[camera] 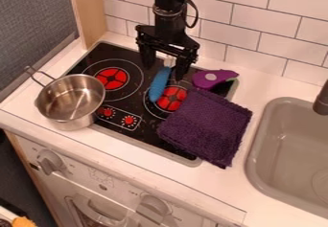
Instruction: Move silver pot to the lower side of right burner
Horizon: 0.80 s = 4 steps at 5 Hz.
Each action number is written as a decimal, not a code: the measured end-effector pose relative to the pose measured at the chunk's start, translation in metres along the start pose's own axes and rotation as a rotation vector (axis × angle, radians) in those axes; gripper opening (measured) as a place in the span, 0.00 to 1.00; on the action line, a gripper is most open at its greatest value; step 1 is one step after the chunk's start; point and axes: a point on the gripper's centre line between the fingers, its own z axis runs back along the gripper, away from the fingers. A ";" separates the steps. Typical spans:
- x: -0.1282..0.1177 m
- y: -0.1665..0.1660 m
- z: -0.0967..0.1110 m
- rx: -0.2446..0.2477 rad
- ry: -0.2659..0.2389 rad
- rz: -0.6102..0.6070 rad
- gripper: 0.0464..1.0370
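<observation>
The white desk (211,183) spreads out beneath the hand (164,72). Behind the hand stands a wall of white tiles (243,25), and well in front of and below it is the desk's white front panel (122,173), with knobs on it. The grey sink (256,159) is set into the desk, well to the right of the hand and nearer the camera. The black cooktop (106,56) lies directly below the hand and reaches out to both sides. The black arm (168,5) comes down from the top edge to the hand, whose fingers point down, spread apart and released.

A purple cloth (208,125) lies to the right and in front of the hand, across the cooktop's right edge and onto the desk. The silver pot (70,99) stands upright and open to the left and in front of the hand, over the cooktop's left edge, its loop handle pointing away to the upper left. It is well apart from the right burner (171,99), which is just in front of the hand and partly under the cloth. The left burner (112,78) is left of the hand, near the pot. A blue thing (158,85) lies slanted in front of the hand, its pale end between the fingers. A purple and green thing (208,79) rests just right of the hand, beside the cloth.
</observation>
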 end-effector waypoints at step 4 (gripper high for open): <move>-0.064 0.036 0.046 -0.037 -0.037 0.068 0.96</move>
